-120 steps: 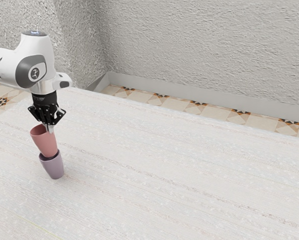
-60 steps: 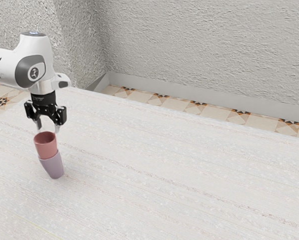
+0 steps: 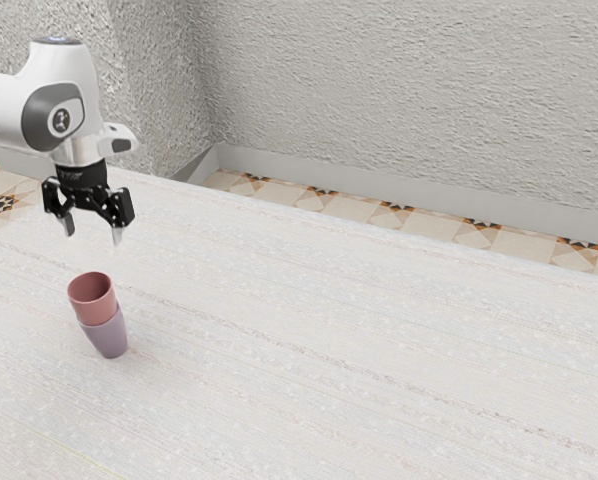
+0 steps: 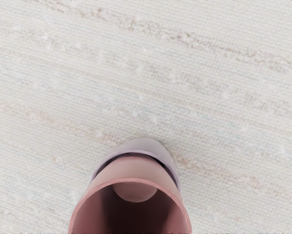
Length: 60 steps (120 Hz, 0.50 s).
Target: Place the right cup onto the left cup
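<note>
The desk (image 3: pixel 359 340) has a whitish top with faint, roughly parallel streaks, some brownish. A purple cup (image 3: pixel 108 339) stands on it, toward the exterior view's left.

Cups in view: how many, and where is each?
2. The pink cup sits partly inside the purple cup, below my open gripper; the purple cup stands on the table. Its inside is mostly covered, so another could hide there.

I found an indoor room, homelike in finish; its exact use could not be determined. The walls (image 3: pixel 399 90) were of rough grey plaster and met in a corner above a grey skirting (image 3: pixel 429 198). The floor (image 3: pixel 349 207) was beige tile with orange-brown motifs. The table (image 3: pixel 329 330) had a pale, streaked, woven-looking surface.
</note>
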Available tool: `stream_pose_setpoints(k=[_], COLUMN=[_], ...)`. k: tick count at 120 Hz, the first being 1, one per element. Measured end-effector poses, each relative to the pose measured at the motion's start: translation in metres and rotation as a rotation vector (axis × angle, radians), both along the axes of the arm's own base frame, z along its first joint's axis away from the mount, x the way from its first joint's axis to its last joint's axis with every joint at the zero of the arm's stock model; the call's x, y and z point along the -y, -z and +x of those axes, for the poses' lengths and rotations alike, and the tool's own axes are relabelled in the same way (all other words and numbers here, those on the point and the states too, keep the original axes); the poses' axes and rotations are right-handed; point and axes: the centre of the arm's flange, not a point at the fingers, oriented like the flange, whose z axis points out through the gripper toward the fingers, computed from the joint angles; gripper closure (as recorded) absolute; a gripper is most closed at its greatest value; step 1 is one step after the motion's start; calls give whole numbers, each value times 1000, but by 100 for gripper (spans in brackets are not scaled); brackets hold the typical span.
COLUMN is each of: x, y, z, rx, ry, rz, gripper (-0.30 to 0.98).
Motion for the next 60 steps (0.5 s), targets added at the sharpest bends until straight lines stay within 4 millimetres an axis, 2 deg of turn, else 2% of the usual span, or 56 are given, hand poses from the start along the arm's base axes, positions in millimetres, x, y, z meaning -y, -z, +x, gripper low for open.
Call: stream_pose_setpoints(k=[16, 30, 44, 60], x=[8, 25, 54, 97], y=[-24, -43, -61, -76], z=[4, 9, 16, 22], rx=[11, 13, 15, 23], ry=[19, 64, 136, 236], rz=[0, -2, -8, -9], gripper=[1, 1, 0, 0])
